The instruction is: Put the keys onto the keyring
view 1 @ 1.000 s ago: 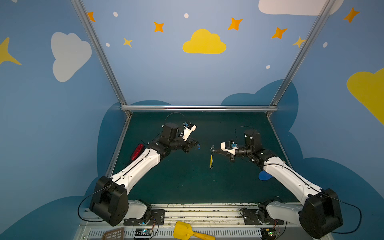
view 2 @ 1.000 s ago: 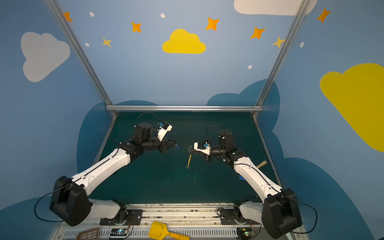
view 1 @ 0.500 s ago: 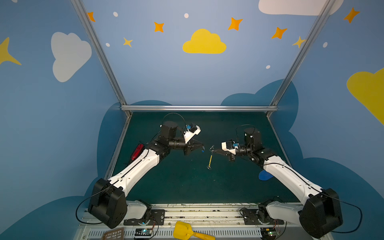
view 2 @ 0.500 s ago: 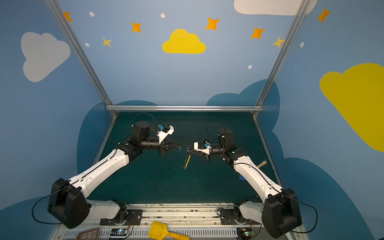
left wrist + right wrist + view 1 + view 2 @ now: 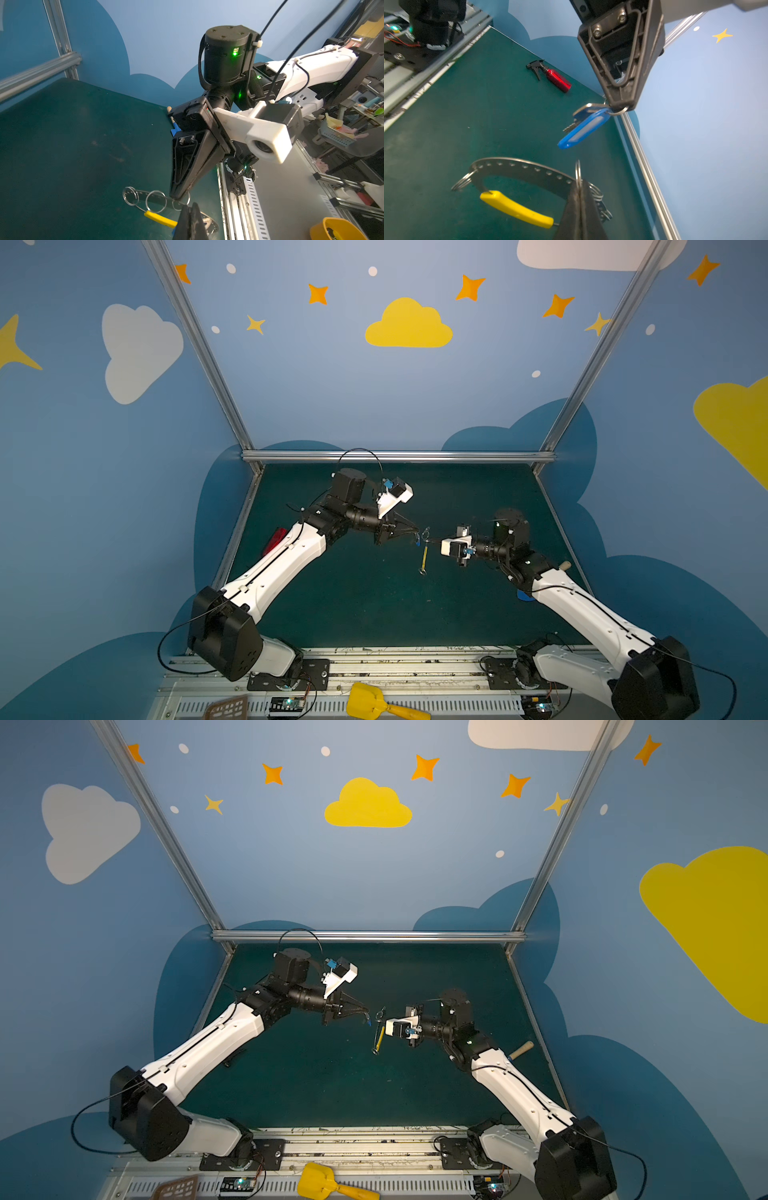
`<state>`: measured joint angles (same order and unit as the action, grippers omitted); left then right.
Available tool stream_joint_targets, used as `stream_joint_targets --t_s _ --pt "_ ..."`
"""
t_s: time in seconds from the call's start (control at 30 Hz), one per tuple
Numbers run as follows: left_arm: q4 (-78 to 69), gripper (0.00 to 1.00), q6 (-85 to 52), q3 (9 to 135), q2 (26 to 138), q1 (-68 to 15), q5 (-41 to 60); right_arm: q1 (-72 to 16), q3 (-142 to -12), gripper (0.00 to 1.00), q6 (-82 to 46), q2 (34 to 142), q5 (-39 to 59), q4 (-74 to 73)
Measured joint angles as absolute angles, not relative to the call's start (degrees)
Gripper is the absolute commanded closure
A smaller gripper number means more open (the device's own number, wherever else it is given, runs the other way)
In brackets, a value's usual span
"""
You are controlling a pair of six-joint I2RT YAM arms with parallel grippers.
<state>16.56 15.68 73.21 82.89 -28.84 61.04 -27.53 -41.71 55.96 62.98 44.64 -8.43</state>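
Right wrist view is showing the right pincer (image 5: 579, 187) pressed together on the keyring (image 5: 525, 168). It is gripping one of the wire rings on the flat grey metal band, a curved strip punched with a row of small holes. Several thin wire split rings are hanging from the band, and a smooth yellow plastic arc is spanning the hoop's open side.

Just beyond, the left pincer (image 5: 620, 106) is squeezed tight as well, pinching the small wire loop of the keys (image 5: 583, 126). A toothed silver metal key is dangling against an oblong glossy blue plastic tag with a pale window. The keys are hanging in the air just beside the keyring, with a gap showing between tag and band.

In both top views the two pincers are meeting tip to tip above the middle of the dark green matte tabletop (image 5: 374, 605).

A red metallic spray bottle (image 5: 556, 79) with a black trigger head is lying on its side near the tabletop's left edge; its contents are not showing. A yellow plastic scoop (image 5: 365, 701) is lying on the slotted metal rail in front.
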Motion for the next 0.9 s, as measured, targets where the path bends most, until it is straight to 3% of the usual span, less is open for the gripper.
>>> stream_joint_targets --t_s 0.9 --pt "22.39 0.96 6.55 80.03 87.81 -30.70 58.41 -28.84 -41.67 1.00 65.32 59.09 40.42 -13.52"
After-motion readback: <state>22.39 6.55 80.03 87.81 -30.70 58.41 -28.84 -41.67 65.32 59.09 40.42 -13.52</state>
